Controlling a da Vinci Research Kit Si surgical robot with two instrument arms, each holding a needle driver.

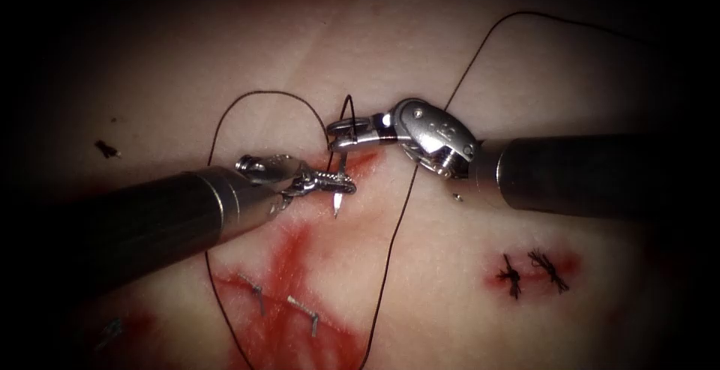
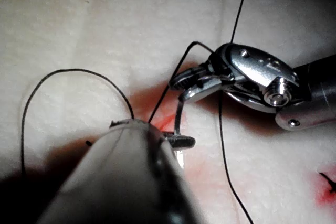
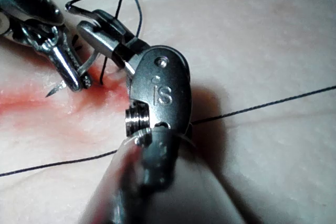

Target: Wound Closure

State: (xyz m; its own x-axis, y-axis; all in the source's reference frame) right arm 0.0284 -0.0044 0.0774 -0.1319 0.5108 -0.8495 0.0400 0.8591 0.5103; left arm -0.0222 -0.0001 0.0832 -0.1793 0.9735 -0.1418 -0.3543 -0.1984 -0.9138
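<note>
Two dark knotted stitches (image 1: 534,272) in a red patch; two grey thread stitches; small dark fleck (image 1: 106,148) at left.

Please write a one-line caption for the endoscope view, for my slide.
Both tools on the needle above the tissue: left tool near its point, right tool near its thread end.

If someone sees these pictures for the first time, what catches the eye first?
Two grippers meet over the red-stained tissue: the left gripper grips the needle near its point, which sticks out free, and the right gripper grips it higher up. Dark thread loops around them, and two dark knots sit at lower right.
</note>
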